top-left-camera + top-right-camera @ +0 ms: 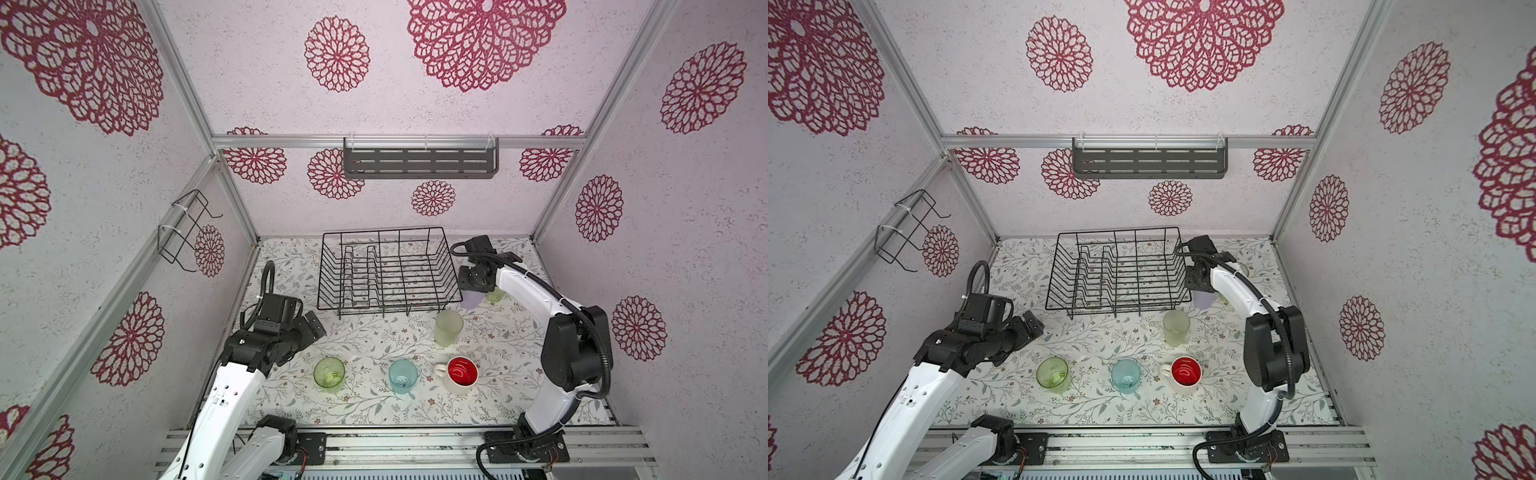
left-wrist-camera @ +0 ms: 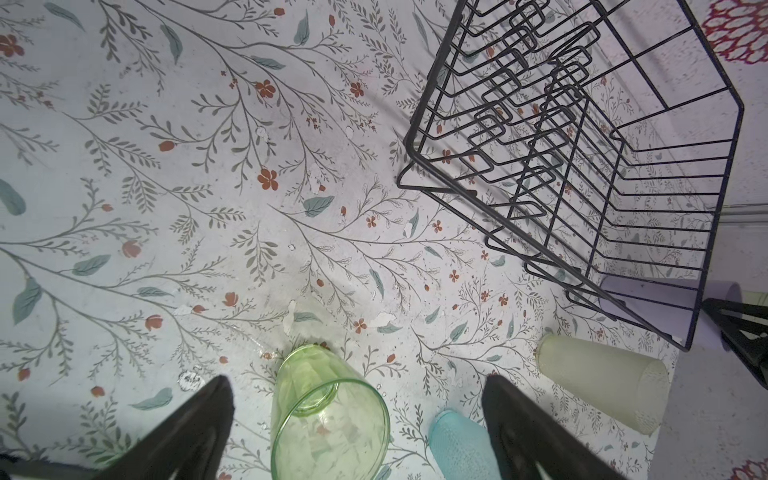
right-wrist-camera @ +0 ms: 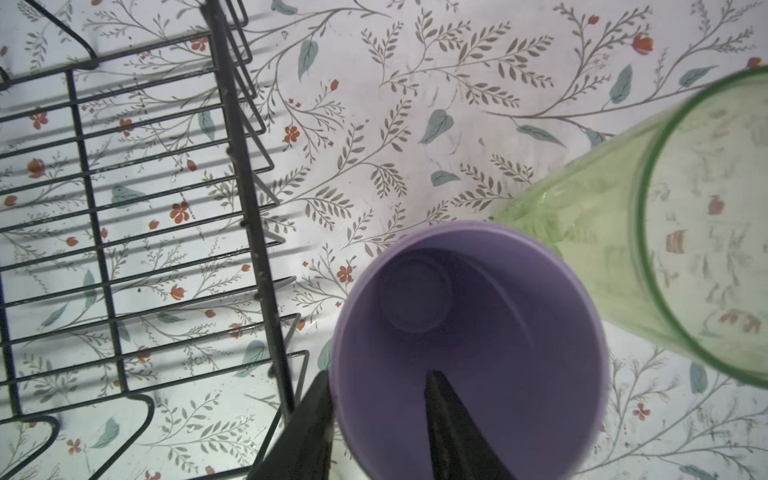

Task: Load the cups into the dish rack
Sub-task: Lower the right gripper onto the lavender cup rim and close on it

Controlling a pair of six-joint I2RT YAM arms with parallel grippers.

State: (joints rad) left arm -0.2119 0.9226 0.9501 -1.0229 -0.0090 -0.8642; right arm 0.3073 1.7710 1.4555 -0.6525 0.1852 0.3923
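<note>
The black wire dish rack (image 1: 384, 231) sits at 12 o'clock on the flowered desk (image 1: 374, 340). At its 4 o'clock corner stands the lilac opaque tumbler (image 1: 470, 300), with a clear-green glass (image 1: 495, 295) at the tumbler's 3 o'clock. The frosted pale-green tumbler (image 1: 448, 328) is at the rack's 5 o'clock. Along the desk's 6 o'clock edge, from 9 towards 3, stand a second clear-green glass (image 1: 329, 373), a light-blue translucent cup (image 1: 403, 376) and a cream mug with red interior (image 1: 461, 375).

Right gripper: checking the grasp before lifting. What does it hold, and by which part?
Nothing clamped yet: right gripper straddles the lilac tumbler at its rim, one finger inside, one outside, gap visible.
</note>
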